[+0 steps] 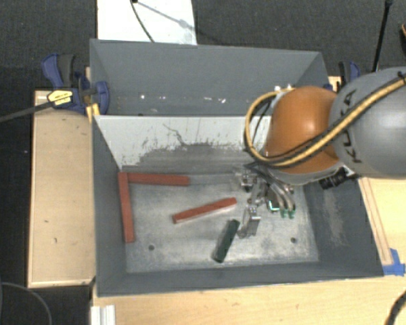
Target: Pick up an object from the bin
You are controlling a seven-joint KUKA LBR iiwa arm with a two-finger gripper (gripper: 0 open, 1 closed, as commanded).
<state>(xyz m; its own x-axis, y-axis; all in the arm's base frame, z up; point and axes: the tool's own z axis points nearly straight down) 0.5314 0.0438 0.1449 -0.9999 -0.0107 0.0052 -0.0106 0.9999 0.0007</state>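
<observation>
My gripper (pixel 250 223) hangs low over the right middle of the bin floor, under the arm's orange cover. Its tip stands right beside the upper end of a dark green flat bar (pixel 224 242), which lies slanted near the bin's front wall. Whether it touches the bar I cannot tell. Just left of the gripper lies a red-brown stick (pixel 204 210), slanted, its right end close to the gripper. Nothing shows held in the gripper.
Two more red-brown sticks form an L at the left: one (pixel 156 179) along the back of the floor, one (pixel 127 210) running down the left side. The bin's walls slope up steeply on all sides.
</observation>
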